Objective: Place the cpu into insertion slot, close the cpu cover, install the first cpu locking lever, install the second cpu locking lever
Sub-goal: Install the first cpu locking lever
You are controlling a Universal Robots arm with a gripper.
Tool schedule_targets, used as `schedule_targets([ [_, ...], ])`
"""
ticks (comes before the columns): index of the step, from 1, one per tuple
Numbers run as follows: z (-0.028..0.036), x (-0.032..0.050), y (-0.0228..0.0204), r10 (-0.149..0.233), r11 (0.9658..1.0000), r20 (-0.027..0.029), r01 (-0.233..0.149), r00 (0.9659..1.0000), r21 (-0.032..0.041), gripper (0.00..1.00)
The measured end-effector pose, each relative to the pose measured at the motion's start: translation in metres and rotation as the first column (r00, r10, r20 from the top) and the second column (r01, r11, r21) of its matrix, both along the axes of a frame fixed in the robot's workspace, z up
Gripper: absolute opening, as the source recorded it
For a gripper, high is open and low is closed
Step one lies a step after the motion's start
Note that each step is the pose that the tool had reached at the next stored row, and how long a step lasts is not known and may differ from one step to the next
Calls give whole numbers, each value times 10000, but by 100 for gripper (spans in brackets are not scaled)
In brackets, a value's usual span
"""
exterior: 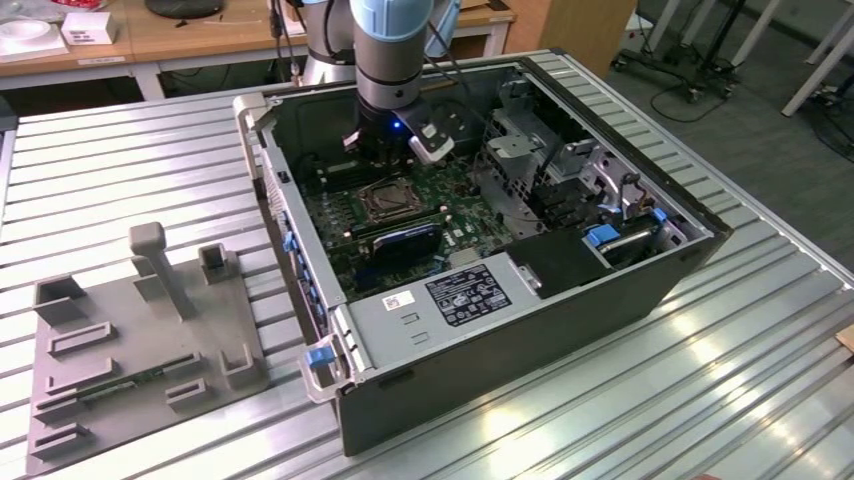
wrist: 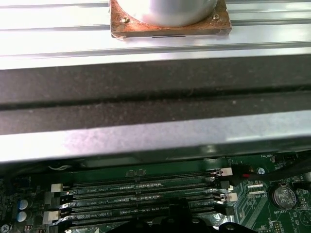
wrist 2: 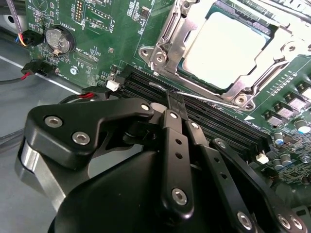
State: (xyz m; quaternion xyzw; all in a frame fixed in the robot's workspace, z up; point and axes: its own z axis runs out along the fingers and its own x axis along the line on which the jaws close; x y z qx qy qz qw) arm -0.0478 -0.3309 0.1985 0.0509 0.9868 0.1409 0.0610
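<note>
Closest to the lens in the second wrist view is the claw point(wrist 2: 175, 104), black and bulky, with its two fingers pressed together so that no gap shows, and with nothing between them. Its tip rests over a thin wire lever point(wrist 2: 204, 98) that runs along the edge of the socket, probably because a narrow closed tip can push such a thin rod better than a spread one; whether it truly touches the rod I cannot tell.

From large to small: the ribbed metal counter point(exterior: 747, 360) carries an open computer case point(exterior: 534, 330), which lies on its side so the arm can come down into it from above. A grey holder tray point(exterior: 134, 340) stands well apart, toward the exterior view's left. Inside the case lies the green board point(wrist 2: 97, 29), and the long black memory slots point(wrist: 141, 187) run just beside the claw.

The insertion slot point(exterior: 388, 201) sits amid the board. The cpu point(wrist 2: 228, 48) is already seated in it, flat and pale. The cpu cover point(wrist 2: 187, 41) is down around the chip, its cut-out middle leaving the chip's top bare.
</note>
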Motion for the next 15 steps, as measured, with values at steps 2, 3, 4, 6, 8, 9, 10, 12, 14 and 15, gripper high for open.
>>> schedule_targets([
  [2, 0, 1, 0, -5, 10000, 0, 5, 10000, -1, 11],
  [3, 0, 1, -1, -16, 10000, 0, 16, 10000, -1, 11],
  [4, 0, 1, -1, -36, 10000, 0, 36, 10000, -1, 11],
  [6, 0, 1, -1, -47, 10000, 0, 47, 10000, 0, 11],
  [8, 0, 1, -1, -102, 9999, 0, 102, 9999, 0, 11],
  [9, 0, 1, -1, -102, 9999, 0, 102, 9999, -1, 11],
  [10, 0, 1, -1, -102, 9999, 0, 102, 9999, -1, 11],
  [12, 0, 1, -2, -103, 9999, -1, 103, 9999, -9, 11],
  [14, -2, 0, -4, -103, 9999, -1, 103, 9999, -17, 11],
  [15, -3, 0, -6, -103, 9999, -1, 103, 9999, -22, 11],
])
